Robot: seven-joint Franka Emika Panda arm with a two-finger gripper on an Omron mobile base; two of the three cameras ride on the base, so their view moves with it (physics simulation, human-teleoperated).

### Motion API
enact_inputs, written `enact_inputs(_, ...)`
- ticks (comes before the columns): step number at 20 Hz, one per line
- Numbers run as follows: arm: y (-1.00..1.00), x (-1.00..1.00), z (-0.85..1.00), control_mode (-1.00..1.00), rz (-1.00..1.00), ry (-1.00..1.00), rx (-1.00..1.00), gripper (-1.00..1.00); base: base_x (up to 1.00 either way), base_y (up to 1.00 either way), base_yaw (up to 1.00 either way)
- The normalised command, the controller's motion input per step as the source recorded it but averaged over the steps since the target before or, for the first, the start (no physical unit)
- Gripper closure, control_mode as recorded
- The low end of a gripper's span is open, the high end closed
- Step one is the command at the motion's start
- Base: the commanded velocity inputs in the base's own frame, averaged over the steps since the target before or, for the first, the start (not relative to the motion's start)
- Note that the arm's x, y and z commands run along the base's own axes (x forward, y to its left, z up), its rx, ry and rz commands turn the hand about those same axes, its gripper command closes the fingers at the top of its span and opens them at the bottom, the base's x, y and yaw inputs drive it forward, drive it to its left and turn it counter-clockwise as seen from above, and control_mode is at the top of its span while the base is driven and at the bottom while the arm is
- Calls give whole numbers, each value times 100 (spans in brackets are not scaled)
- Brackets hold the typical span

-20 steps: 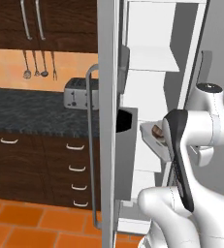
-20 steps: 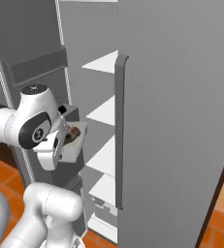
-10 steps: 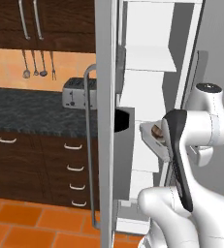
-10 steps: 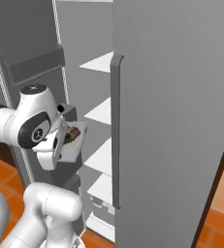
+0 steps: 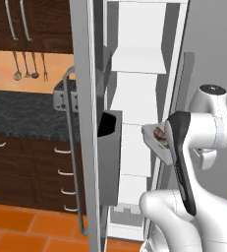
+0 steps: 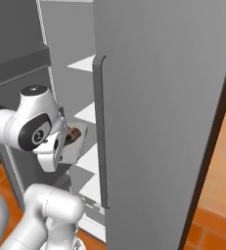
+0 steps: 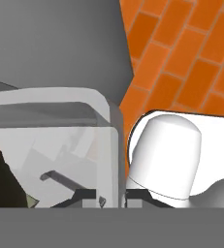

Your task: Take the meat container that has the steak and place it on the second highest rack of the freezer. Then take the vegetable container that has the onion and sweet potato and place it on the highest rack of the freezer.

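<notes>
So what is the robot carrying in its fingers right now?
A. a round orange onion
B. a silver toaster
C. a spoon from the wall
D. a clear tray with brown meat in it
D. The fingers are closed on the rim of the clear meat container, and the dark brown steak lies inside it, held up in front of the open freezer shelves.

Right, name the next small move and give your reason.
Probably carry the clear meat container forward into the white-lined freezer toward its second highest shelf: the gripper is shut on the container's rim, the dark brown steak sits inside, and it hangs just outside the shelves.
</notes>
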Motion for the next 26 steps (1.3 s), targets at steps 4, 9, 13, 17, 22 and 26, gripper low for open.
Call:
enact_inputs(4, 0, 0, 0, 100, 0, 0, 0, 100, 61, -12, 0)
enact_inputs(9, 0, 0, 0, 100, 0, 0, 0, 100, 50, -1, 0)
enact_inputs(13, 0, 0, 0, 100, 0, 0, 0, 100, 8, 14, 0)
enact_inputs(17, 0, 0, 0, 100, 0, 0, 0, 100, 0, 34, 0)
enact_inputs(22, 0, 0, 0, 100, 0, 0, 0, 100, 0, 39, 0)
enact_inputs(26, 0, 0, 0, 100, 0, 0, 0, 100, 1, 44, 0)
